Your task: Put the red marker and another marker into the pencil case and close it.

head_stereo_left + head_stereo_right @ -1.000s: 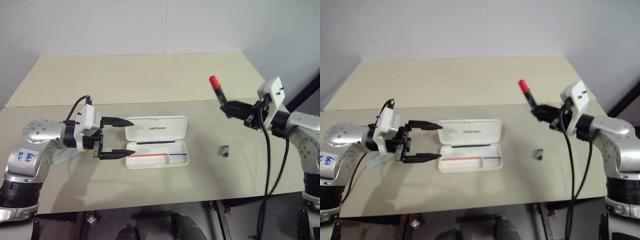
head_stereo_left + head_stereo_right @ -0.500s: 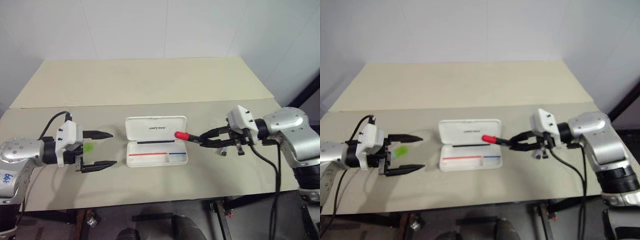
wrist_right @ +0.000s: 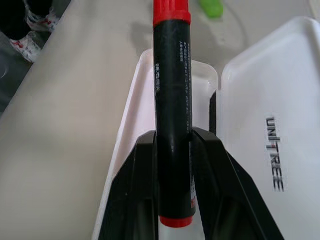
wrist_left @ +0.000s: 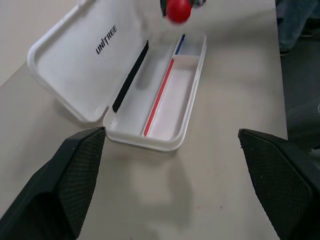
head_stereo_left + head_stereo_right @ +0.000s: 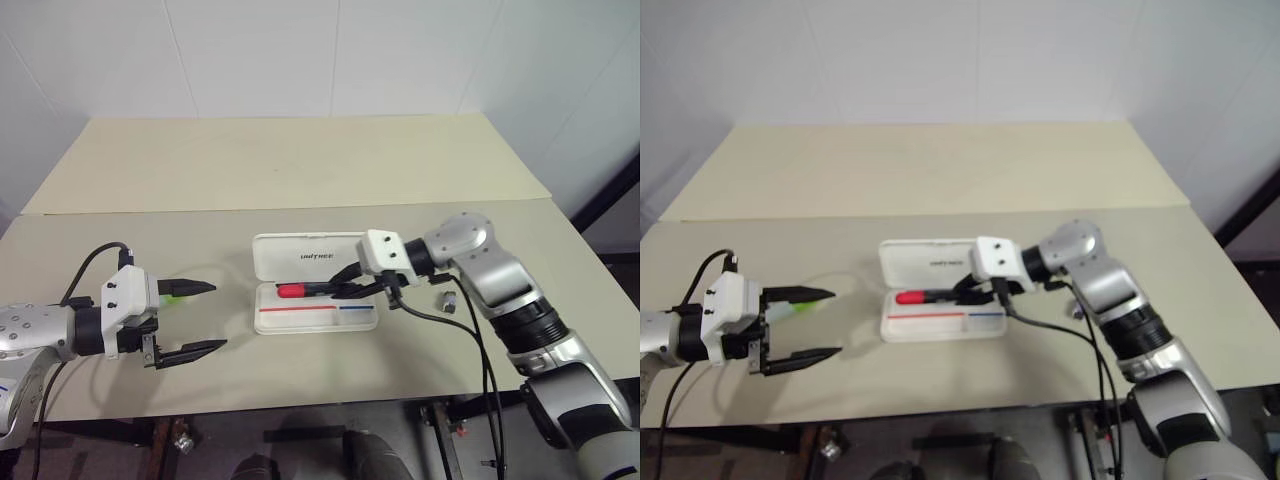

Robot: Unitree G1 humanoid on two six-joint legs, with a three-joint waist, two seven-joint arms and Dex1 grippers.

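The right gripper (image 5: 345, 291) has swung from the right of the frame to the centre — its jaws clamped on the red marker (image 5: 300, 291), now lying over the open pencil case (image 5: 316, 293), ready to drop. The left gripper (image 5: 205, 318), jaws wide apart, has drawn back lower left, still partly hiding the green-capped marker (image 5: 175, 293) on the worktop (image 5: 300, 170).

Beige table (image 5: 300, 160), seam across; white panel walls (image 5: 300, 50) behind.
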